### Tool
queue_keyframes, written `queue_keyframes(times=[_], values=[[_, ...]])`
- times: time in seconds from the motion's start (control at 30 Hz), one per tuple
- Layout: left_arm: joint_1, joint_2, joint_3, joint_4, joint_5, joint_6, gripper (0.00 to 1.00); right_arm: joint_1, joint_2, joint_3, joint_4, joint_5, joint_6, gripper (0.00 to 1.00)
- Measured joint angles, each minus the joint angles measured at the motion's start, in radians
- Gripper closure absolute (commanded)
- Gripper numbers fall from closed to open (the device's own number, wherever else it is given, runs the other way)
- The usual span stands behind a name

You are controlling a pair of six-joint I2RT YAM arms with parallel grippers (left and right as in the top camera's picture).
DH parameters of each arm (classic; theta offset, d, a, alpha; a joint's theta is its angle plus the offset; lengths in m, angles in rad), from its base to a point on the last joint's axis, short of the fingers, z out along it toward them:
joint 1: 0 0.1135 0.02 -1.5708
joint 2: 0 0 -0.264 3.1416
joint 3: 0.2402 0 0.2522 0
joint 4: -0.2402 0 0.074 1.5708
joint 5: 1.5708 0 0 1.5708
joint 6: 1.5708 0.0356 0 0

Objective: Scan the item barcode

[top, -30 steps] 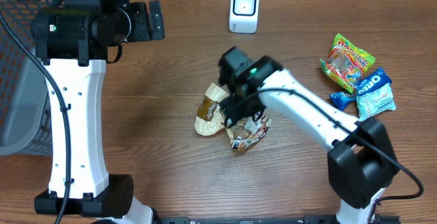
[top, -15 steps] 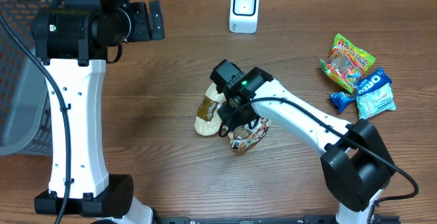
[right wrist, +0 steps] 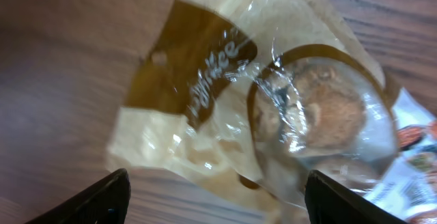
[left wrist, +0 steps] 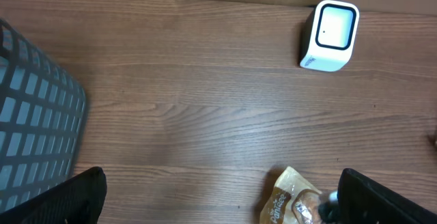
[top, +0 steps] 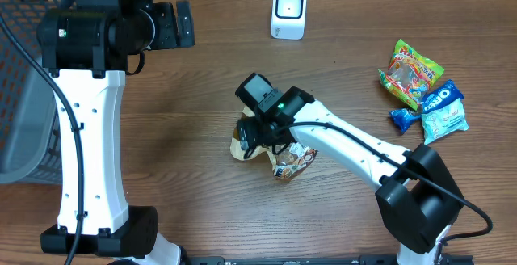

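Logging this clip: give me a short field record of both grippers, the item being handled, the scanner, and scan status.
left gripper: open, empty, above bare table between basket and scanner
right gripper: open, fingers straddling the tan snack bag
tan snack bag: lying on the table, colourful printed end at its right side
scanner: white, at the far edge, apart from the bag
other items: gummy bag and Oreo pack at right
scan status: not yet done

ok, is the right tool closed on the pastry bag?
No: in the right wrist view the right tool is open, its fingers wide apart over the pastry bag lying on the table.
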Motion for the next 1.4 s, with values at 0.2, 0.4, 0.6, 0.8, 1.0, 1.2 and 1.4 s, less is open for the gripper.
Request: queue_keyframes(times=[0.2,0.4,0.6,0.8,1.0,1.2,1.4], values=[[0.000,0.000,0.000,0.000,0.000,0.000,0.01,0.002,0.001,0.000,-0.060,-0.130,0.151,0.21],[0.000,0.000,0.000,0.000,0.000,0.000,0.00,0.014,0.002,-0.005,-0.276,-0.238,0.137,0.22],[0.000,0.000,0.000,0.000,0.000,0.000,0.00,0.013,0.002,-0.113,-0.241,-0.220,0.091,0.23],[0.000,0.000,0.000,0.000,0.000,0.000,0.00,-0.047,0.007,-0.160,-0.286,-0.033,0.074,0.23],[0.000,0.000,0.000,0.000,0.000,0.000,0.00,-0.201,0.007,-0.160,-0.163,0.208,0.051,0.24],[0.000,0.000,0.000,-0.001,0.000,0.000,0.00,-0.328,0.007,-0.138,-0.119,0.253,-0.027,0.23],[0.000,0.000,0.000,-0.001,0.000,0.000,0.00,-0.381,0.007,0.012,-0.161,0.109,-0.122,0.22]])
